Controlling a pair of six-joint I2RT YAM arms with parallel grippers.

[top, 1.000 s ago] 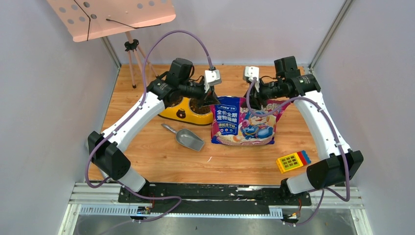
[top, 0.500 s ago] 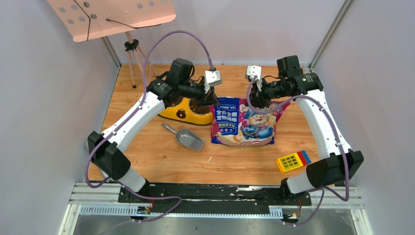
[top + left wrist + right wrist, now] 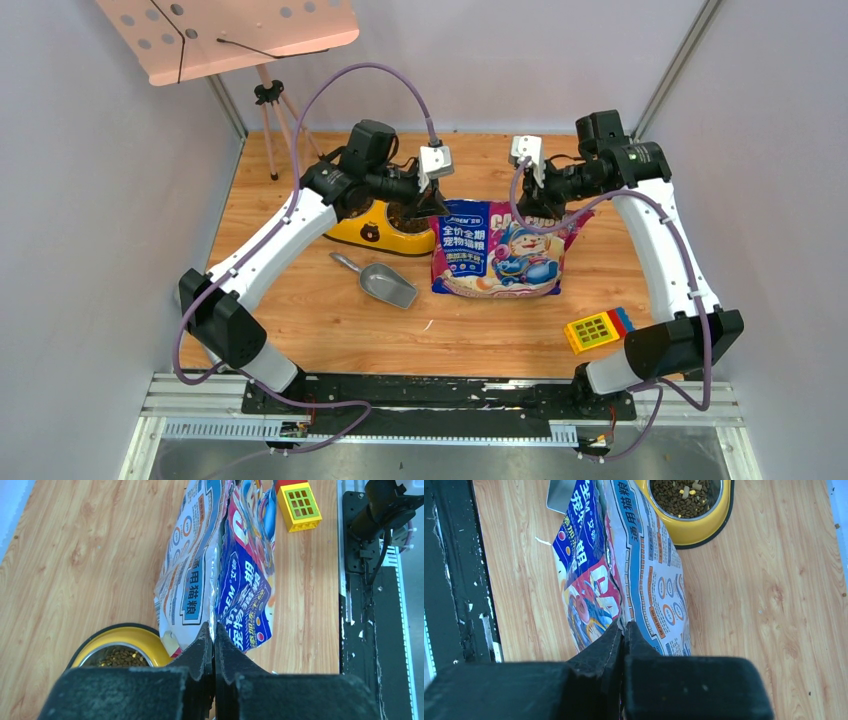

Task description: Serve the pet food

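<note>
Held at centre frame: cat food bag, top edge pinched in clenched jaws of left gripper and right gripper, probably to press its mouth shut. Kibble in yellow feeder, just left.

Your left gripper and right gripper each pinch the top edge of the bag; scoop lies beside.

left arm: extended forward, jaws pressed together | right arm: extended forward, jaws pressed together
</note>
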